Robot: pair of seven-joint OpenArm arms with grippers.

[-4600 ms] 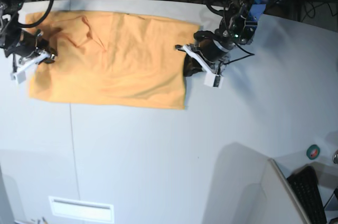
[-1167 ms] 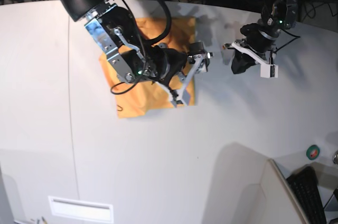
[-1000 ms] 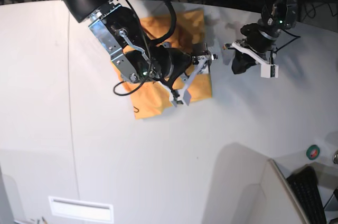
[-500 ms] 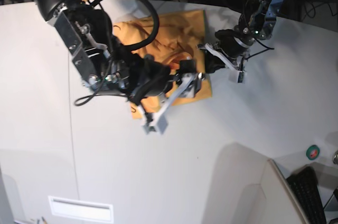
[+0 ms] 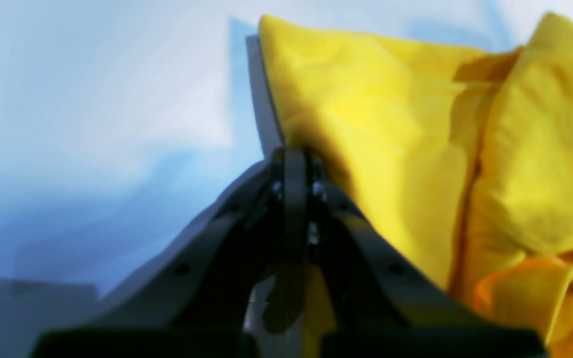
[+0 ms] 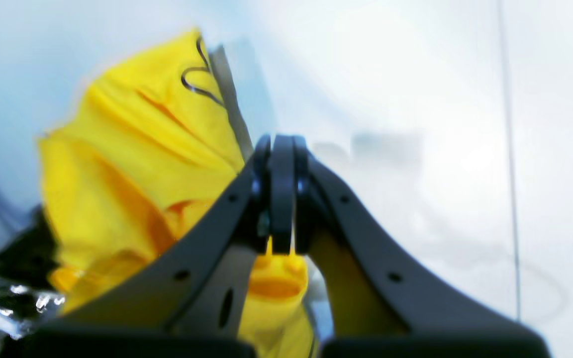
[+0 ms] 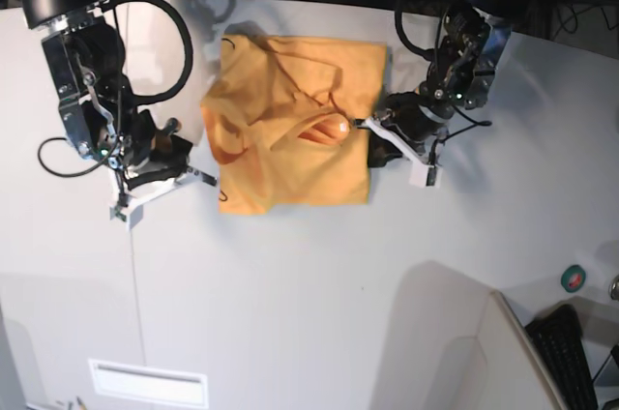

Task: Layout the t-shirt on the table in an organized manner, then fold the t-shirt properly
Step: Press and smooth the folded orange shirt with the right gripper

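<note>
The t-shirt (image 7: 295, 134) is seen folded into a rough, rumpled block on the table (image 7: 319, 304), lying toward the far edge and a little left of the middle as the base view shows it. Its near edge is fairly straight, while the upper layers are bunched into creases and a raised fold near the middle. A thin dark curl of trim is visible at the far left corner of the cloth and again in the right wrist view (image 6: 202, 82).

The left gripper (image 7: 387, 139) is placed at the shirt's right-hand edge in the base view. In its wrist view the jaws are pressed fully together, with the tips right against the edge of the yellow cloth (image 5: 391, 149); whether any fabric is pinched between them cannot be told.

The right gripper (image 7: 164, 181) is seen just beside the shirt's near left corner, apart from the cloth, over bare table. Its jaws are likewise drawn fully together, and nothing is seen held between them.

A thin dark seam line (image 7: 132, 265) is seen running toward the table's near edge.
</note>
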